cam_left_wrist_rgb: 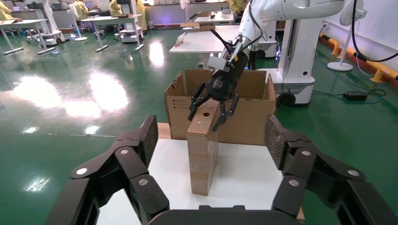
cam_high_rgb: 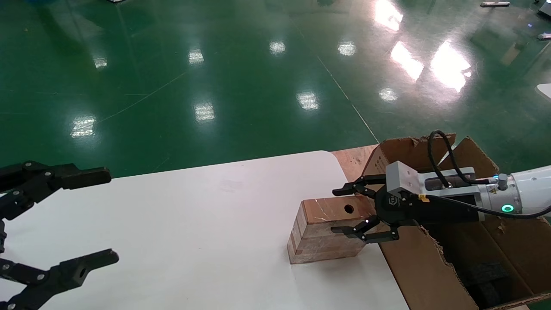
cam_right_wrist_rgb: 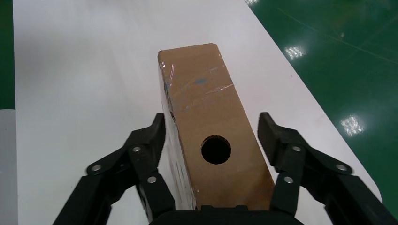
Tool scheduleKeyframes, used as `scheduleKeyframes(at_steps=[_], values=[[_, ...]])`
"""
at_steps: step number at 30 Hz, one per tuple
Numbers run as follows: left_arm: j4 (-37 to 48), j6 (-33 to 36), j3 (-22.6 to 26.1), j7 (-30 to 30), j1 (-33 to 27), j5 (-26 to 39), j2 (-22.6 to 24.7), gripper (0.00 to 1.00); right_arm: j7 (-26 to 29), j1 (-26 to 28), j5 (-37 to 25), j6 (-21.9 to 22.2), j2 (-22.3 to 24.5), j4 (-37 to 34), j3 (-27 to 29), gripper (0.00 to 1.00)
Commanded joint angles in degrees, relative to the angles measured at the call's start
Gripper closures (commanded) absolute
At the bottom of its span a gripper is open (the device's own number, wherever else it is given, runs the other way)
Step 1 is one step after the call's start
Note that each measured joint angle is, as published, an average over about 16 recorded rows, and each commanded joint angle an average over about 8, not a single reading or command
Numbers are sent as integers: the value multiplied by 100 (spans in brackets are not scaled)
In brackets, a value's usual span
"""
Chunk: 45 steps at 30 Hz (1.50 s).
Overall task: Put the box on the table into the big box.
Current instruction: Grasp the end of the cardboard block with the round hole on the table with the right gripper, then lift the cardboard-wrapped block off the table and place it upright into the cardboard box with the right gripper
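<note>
Where gripper (cam_high_rgb: 351, 211) straddles, box (cam_high_rgb: 323, 234) end hidden.

Right hand (cam_high_rgb: 351, 211) astride the box (cam_high_rgb: 327, 230)

Surface: my table (cam_high_rgb: 206, 215) is a flat white top with a rounded far right corner, and the green floor (cam_high_rgb: 215, 64) shows beyond its far edge.
On it: the box (cam_high_rgb: 325, 234), small and light brown, stands near my right edge, toward the far right corner, its top face showing a round hole.
Box sides: clear tape shows on the faces turned to me.
Beside the table: the big box (cam_high_rgb: 430, 267), a torn brown carton, stands against my right edge, off the white top.
</note>
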Motion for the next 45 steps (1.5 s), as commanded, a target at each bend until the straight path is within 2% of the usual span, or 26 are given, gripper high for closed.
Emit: scheduleKeyframes(at_steps=[1, 9, 14, 22, 28, 33, 37, 41, 45], values=[[0, 0, 0, 0, 0, 0, 0, 100, 1, 0, -1, -2, 0, 0, 2, 100], [1, 0, 1, 1, -1, 0, 0, 100, 50, 11, 45, 42, 23, 121, 5, 100], [4, 1, 3, 2, -2, -1, 0, 100, 355, 182, 227, 39, 200, 614, 31, 100], [5, 1, 6, 4, -4, -3, -1, 100, 1402, 990, 585, 148, 849, 1679, 237, 100], [6, 0, 8, 5, -4, -4, -1, 100, 1869, 1775, 369, 289, 1625, 1947, 481, 100], [6, -1, 10, 6, -5, -5, -2, 100, 2013, 2261, -232, 405, 2385, 1861, 596, 100], [6, -1, 12, 7, -5, -6, -3, 100, 2048, 2310, -602, 530, 2787, 1582, 549, 100], [6, -2, 13, 8, -5, -7, -3, 100, 1951, 2092, -648, 676, 2915, 1177, 386, 100], [6, -2, 14, 8, -6, -8, -4, 100, 1768, 1730, -410, 829, 2835, 677, 183, 100]])
